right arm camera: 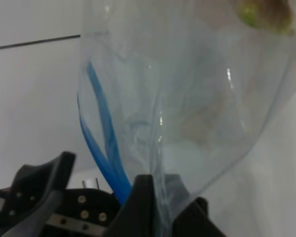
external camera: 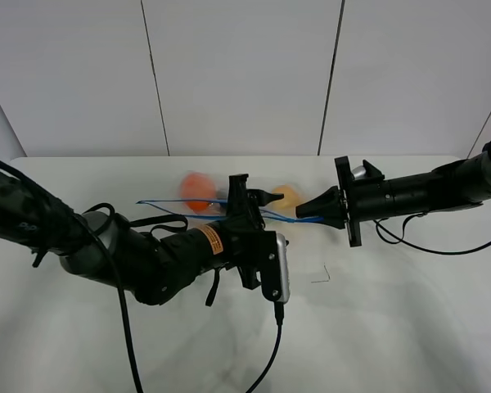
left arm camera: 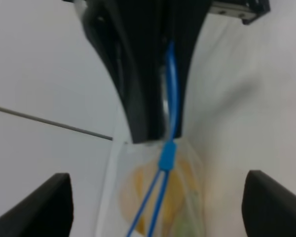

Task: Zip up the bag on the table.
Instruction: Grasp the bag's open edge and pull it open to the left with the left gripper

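Left gripper point(external camera: 247, 199) is open around blue zip strip point(left arm camera: 171, 94) of clear crinkly plastic bag point(right arm camera: 187, 98). Right gripper point(external camera: 323, 210) pinches bag's far end.

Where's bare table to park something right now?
Free: near edge of the table in front of both arms, and the far left corner behind the left arm. Crowded: middle strip, where both grippers are at the bag.

A pale grey-white panelled wall point(external camera: 245, 74), divided by thin dark seams that are slanted slightly off vertical, is seen behind the far edge of the white tabletop, everything is evenly and softly lit, and only faint shadows are cast on the surface.
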